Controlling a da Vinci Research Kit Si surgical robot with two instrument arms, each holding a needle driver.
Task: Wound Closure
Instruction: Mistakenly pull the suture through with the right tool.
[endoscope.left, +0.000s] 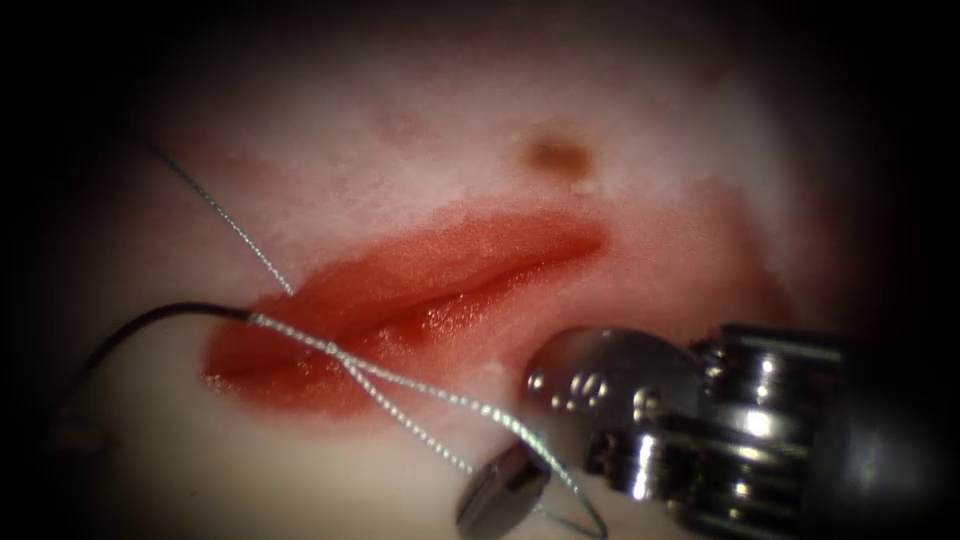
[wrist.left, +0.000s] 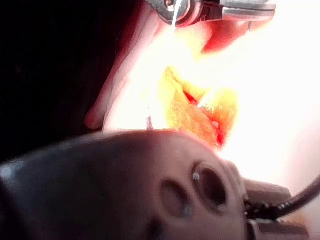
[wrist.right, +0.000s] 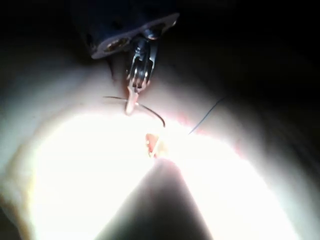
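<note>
The tissue (endoscope.left: 420, 120) carries a red, open cut (endoscope.left: 420, 285) across the middle. A dark curved needle (endoscope.left: 140, 325) is held by my left tool, left of the cut. Braided thread (endoscope.left: 400, 385) runs from its tail across the cut's lower left end to my right tool (endoscope.left: 505, 490), which comes in low on the right. Its jaws are open, and the thread loops thinly around the lower one. In the right wrist view the left tool pinches the needle just above the tissue. A strand (endoscope.left: 225, 215) runs up and right.
Red fluid (endoscope.left: 270, 375) wets the cut's left end. A brown spot (endoscope.left: 558, 155) marks the tissue above the cut. The right tool's wrist (endoscope.left: 620, 385) sits just right of the cut's lower edge. The left wrist view shows the cut (wrist.left: 200, 112) and a metal tool (wrist.left: 210, 10).
</note>
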